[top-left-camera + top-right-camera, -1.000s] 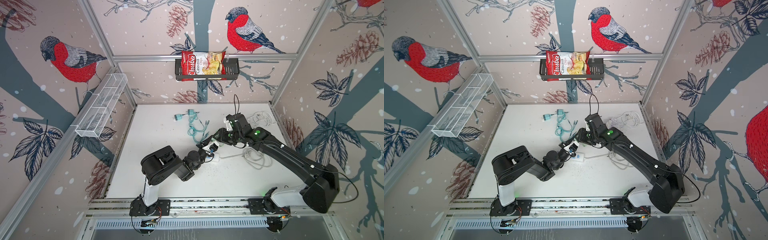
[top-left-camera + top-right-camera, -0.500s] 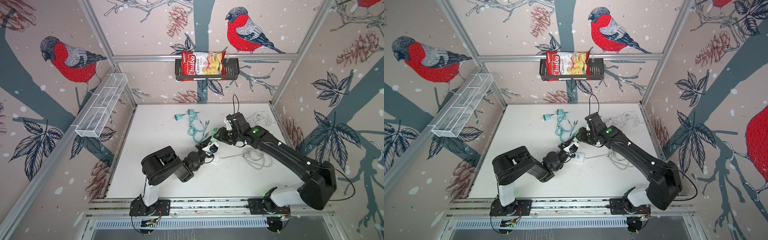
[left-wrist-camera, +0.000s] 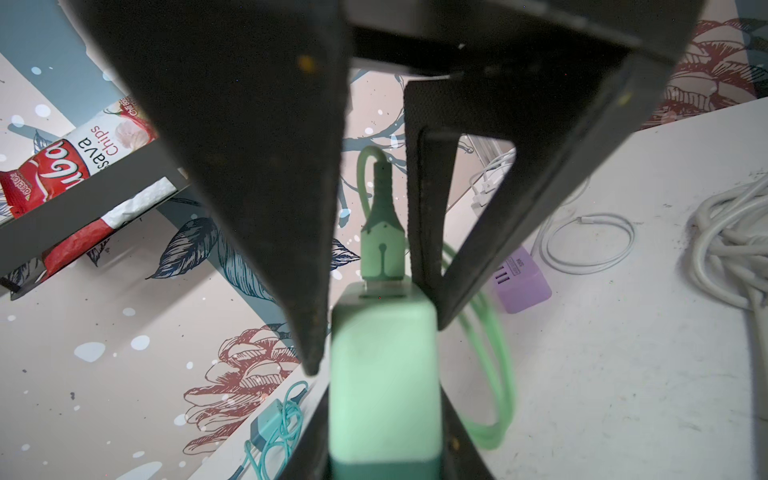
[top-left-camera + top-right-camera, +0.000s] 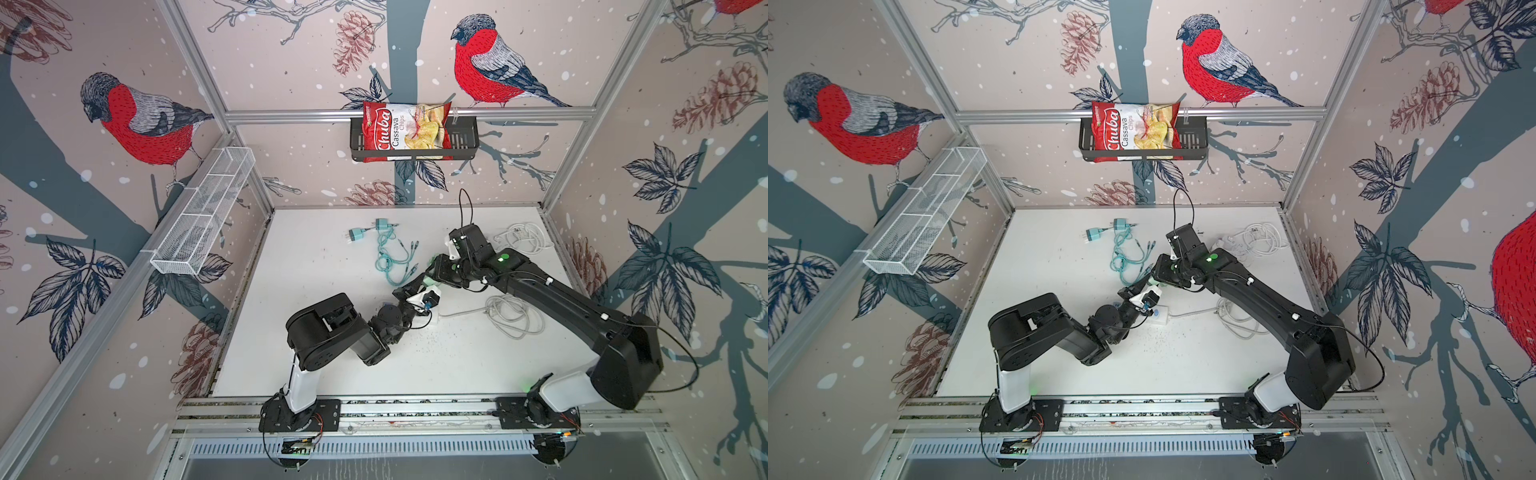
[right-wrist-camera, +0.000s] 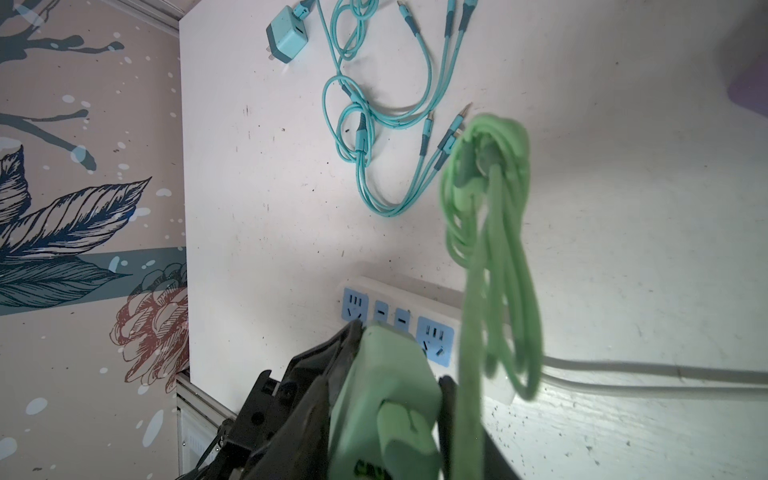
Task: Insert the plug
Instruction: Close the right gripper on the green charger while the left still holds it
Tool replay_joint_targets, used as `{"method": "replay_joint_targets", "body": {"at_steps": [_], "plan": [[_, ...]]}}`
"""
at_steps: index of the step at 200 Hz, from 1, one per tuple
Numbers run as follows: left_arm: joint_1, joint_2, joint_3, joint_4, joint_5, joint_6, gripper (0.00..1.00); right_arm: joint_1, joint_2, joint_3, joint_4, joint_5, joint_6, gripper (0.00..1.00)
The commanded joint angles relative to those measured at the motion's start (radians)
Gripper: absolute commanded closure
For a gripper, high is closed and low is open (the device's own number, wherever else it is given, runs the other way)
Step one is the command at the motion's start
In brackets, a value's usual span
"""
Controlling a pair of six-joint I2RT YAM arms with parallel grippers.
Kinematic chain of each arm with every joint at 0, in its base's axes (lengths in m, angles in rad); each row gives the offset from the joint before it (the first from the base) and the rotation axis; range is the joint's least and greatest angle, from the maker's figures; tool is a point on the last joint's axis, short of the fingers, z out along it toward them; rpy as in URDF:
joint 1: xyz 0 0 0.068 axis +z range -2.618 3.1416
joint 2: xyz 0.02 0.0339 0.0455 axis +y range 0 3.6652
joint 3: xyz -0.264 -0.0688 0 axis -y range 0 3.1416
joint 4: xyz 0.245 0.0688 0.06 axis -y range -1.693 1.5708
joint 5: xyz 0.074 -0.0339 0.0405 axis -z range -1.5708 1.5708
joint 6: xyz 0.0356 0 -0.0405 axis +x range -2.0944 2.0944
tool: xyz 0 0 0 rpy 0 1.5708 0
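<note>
While your left gripper (image 4: 419, 298) is clamped tight on the mint charger (image 3: 384, 374), its own fingers flank the charger body close to the left wrist lens. The charger is off the table (image 4: 332, 353), mid-workspace, by the right end of the white power strip (image 5: 419, 297) as the top views show it. From the right wrist camera the charger's far end overlaps the strip's blue sockets. The prongs are hidden, so contact can't be told.

The green USB plug (image 3: 382, 249) sits in the charger's port, with a sliver of metal showing at the seam. Your right gripper (image 3: 374, 347) comes in head-on from the opposite side. Its fingers (image 3: 266, 187) are apart, straddling the plug, tips level with the charger's port-end corners. One finger lies against the plug's edge, and a strip of wallpaper shows between the plug and the other finger. You can't tell whether the right pincer presses on anything.

The green cable (image 5: 498, 291) hangs in bunched loops beside the charger, blurred, in front of the strip.

Also on the table:
- A teal charger (image 5: 286, 39) with its teal multi-head cable (image 5: 365, 124), toward the back.
- A purple charger (image 3: 521, 282), lying flat beyond the grippers.
- A thick white cord (image 4: 513, 318), coiled right of the strip and running into it.
</note>
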Motion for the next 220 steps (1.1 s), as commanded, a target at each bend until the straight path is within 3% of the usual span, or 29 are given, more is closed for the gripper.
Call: {"method": "replay_joint_targets", "body": {"at_steps": [1, 80, 121, 143, 188, 220], "plan": [[-0.004, 0.002, 0.002, 0.189, -0.002, 0.009, 0.78, 0.005, -0.002, -0.001, 0.022, -0.015, -0.008, 0.57], [-0.016, 0.003, 0.012, 0.205, -0.024, 0.029, 0.77, 0.016, 0.024, -0.001, 0.043, -0.045, 0.003, 0.6], [-0.022, 0.003, 0.011, 0.206, -0.034, 0.036, 0.75, 0.018, 0.011, -0.002, 0.051, -0.036, 0.007, 0.7], [-0.024, 0.003, 0.012, 0.206, -0.034, 0.034, 0.72, 0.019, 0.016, -0.019, 0.061, -0.045, 0.009, 0.81], [-0.038, -0.01, 0.025, 0.206, -0.062, 0.037, 0.43, 0.02, 0.017, -0.027, 0.059, -0.006, -0.008, 0.91], [-0.043, -0.041, -0.01, 0.206, -0.063, -0.014, 0.37, 0.02, 0.0, -0.007, 0.035, 0.074, -0.025, 0.93]]}}
